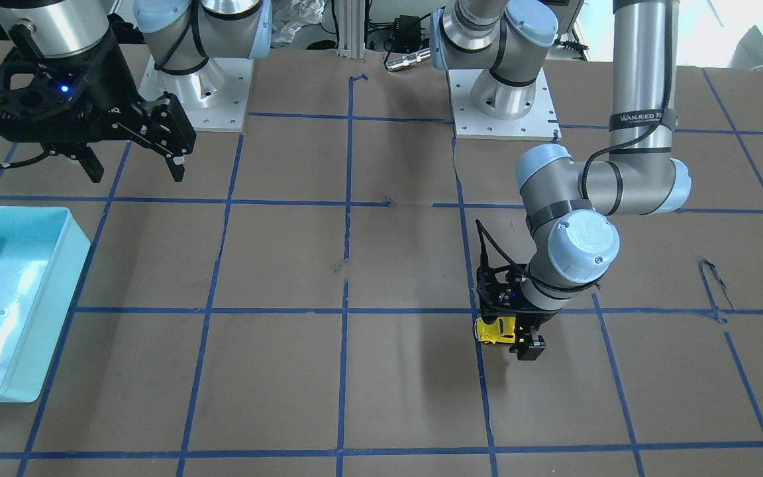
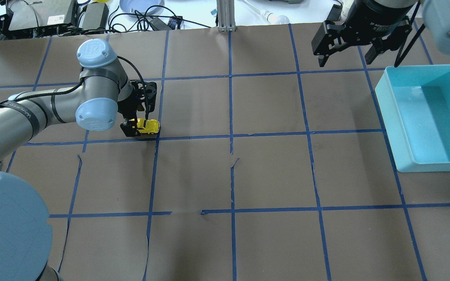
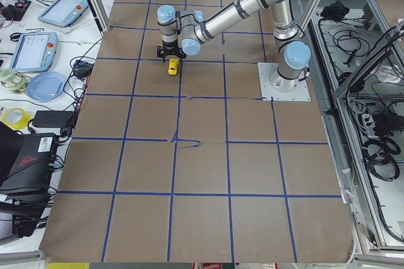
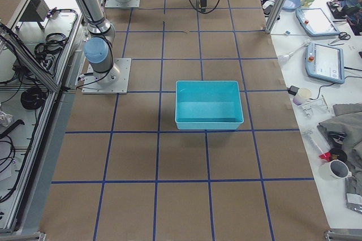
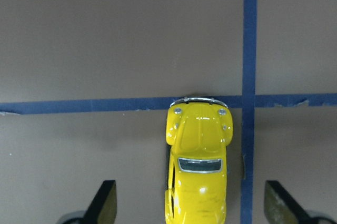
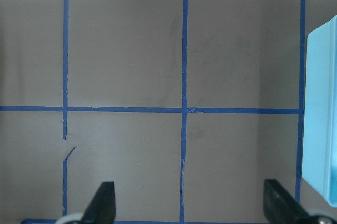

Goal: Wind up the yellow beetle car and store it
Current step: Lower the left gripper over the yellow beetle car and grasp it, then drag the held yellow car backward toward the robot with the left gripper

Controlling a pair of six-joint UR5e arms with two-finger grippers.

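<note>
The yellow beetle car sits on its wheels on the brown surface, in the left half of the overhead view. It is tucked into the corner of a crossing of blue tape lines.

Its long axis runs left to right across the surface. The nose points right, toward the middle and the far-off teal bin. The silver front bumper rests on one tape line, and the other line runs just beside the car's near flank.

The left claw hangs directly over the car, released. One finger stands off each flank, and both are clear of the paint. We judge it is set crosswise so that closing would pinch the narrow body. That would leave the wheels on the surface for a backward drag to wind the spring. The grasp is not yet made.

The right claw hovers at the far right, just beside the bin's far left corner. It is also released and holds nothing. We read it as parked near the bin, out of the way. The bin lies well apart from the car, and nothing in it is visible to us.
</note>
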